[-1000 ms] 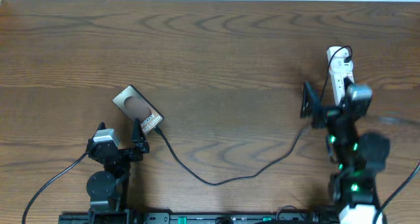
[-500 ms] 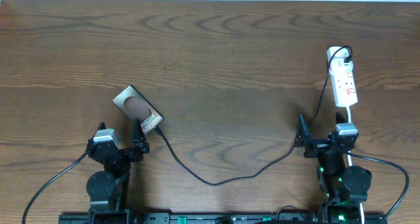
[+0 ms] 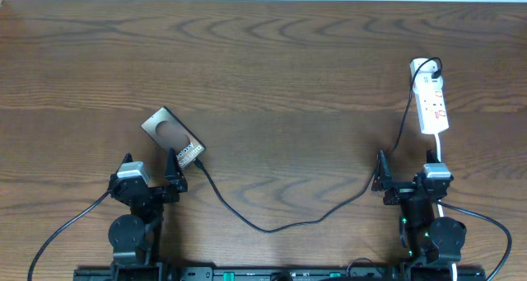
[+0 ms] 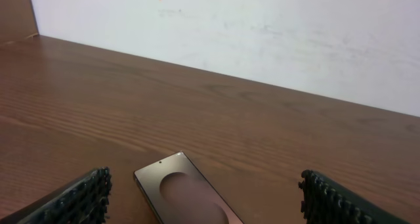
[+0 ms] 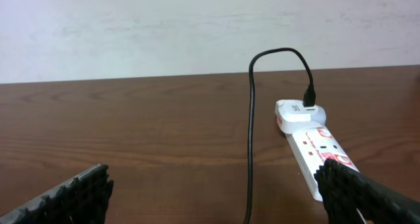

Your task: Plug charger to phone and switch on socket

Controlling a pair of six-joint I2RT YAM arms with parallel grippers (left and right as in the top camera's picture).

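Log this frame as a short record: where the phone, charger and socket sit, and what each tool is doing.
phone: flat on the table, left side, lying diagonally
charger: runs from the phone's near end across to the adapter at the socket's far end
socket: far right; switch state unreadable
left tool: open, holding nothing, just short of the phone
right tool: open, holding nothing, short of the socket
task state: charger looks joined to phone; switching not confirmable
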